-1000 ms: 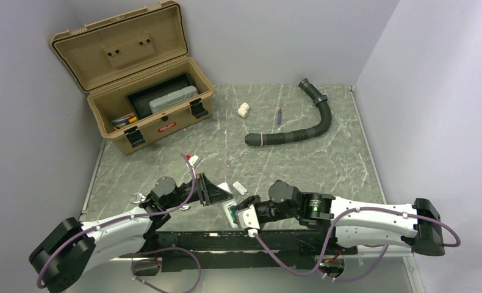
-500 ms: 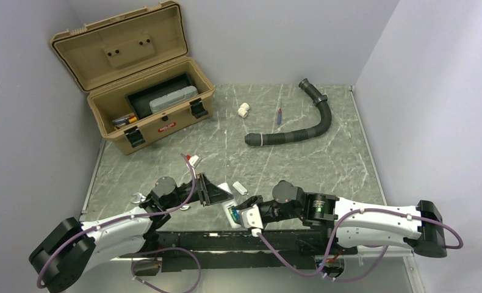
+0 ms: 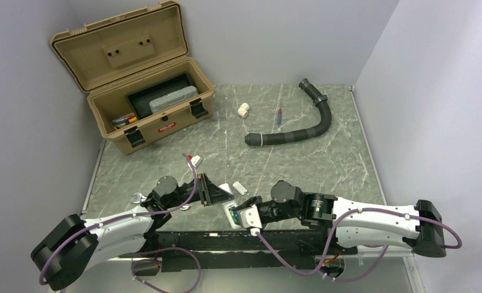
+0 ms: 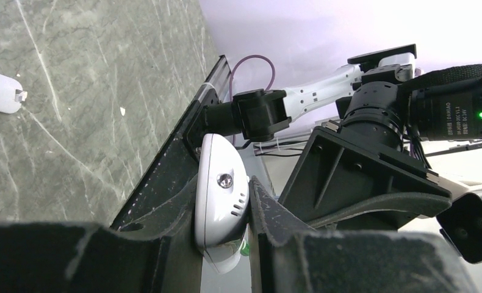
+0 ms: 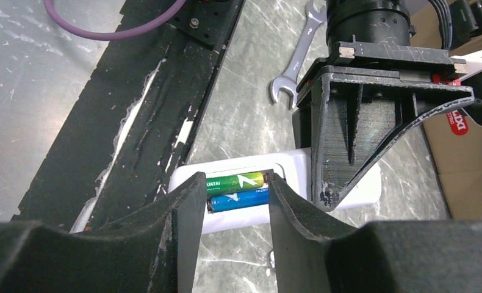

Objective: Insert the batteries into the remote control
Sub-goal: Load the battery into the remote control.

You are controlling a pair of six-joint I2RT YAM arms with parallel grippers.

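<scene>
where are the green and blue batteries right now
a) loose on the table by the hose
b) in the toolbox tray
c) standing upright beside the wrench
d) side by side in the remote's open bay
d, the right wrist view shows the green battery and blue battery lying side by side in the open bay of the remote control.

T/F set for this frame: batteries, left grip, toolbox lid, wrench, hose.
1. The green battery and blue battery lie side by side in the remote control. True.
2. The left gripper is open, clear of the remote control. False: it is clamped on the remote's edges.
3. The toolbox lid is shut. False: it stands open.
4. A wrench lies on the table. True.
5. The black hose is inside the toolbox. False: it lies on the table, right of it.
</scene>
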